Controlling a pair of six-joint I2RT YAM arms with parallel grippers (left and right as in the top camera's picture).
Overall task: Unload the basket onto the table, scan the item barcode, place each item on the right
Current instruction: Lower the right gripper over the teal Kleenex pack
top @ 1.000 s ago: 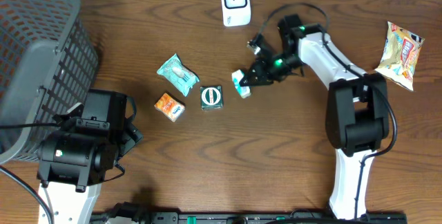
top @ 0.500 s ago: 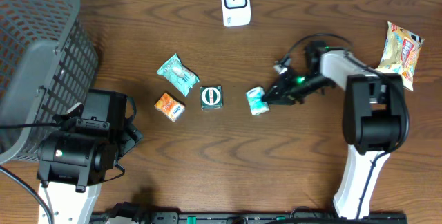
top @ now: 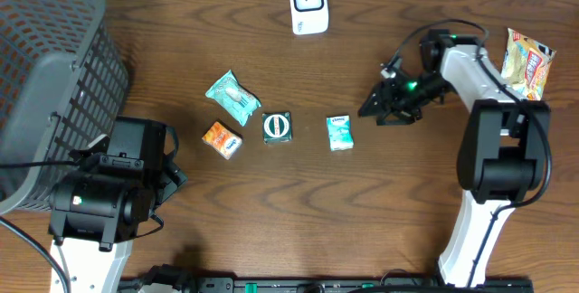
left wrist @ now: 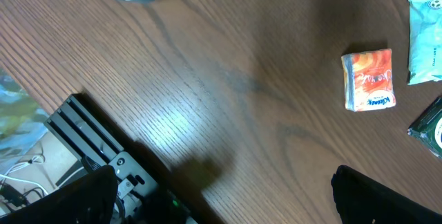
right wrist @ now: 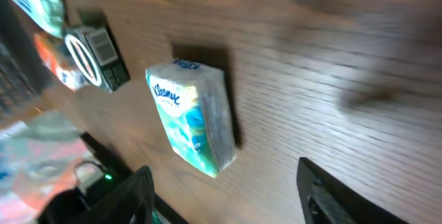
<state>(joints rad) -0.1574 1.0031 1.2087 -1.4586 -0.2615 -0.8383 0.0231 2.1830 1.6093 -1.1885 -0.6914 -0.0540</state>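
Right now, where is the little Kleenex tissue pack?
In the overhead view the Kleenex pack lies flat on the table, just right of centre, between the dark green box and the right hand, touching neither.

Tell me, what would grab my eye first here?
Probably the big grey basket filling the far left corner. Next, the turquoise tissue pack lying in the middle, with the right gripper open just beside it, not touching. A white scanner sits at the far edge.

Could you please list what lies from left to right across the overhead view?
Grey basket → orange packet → dark green box → white scanner → Kleenex tissue pack → right gripper → snack bag.
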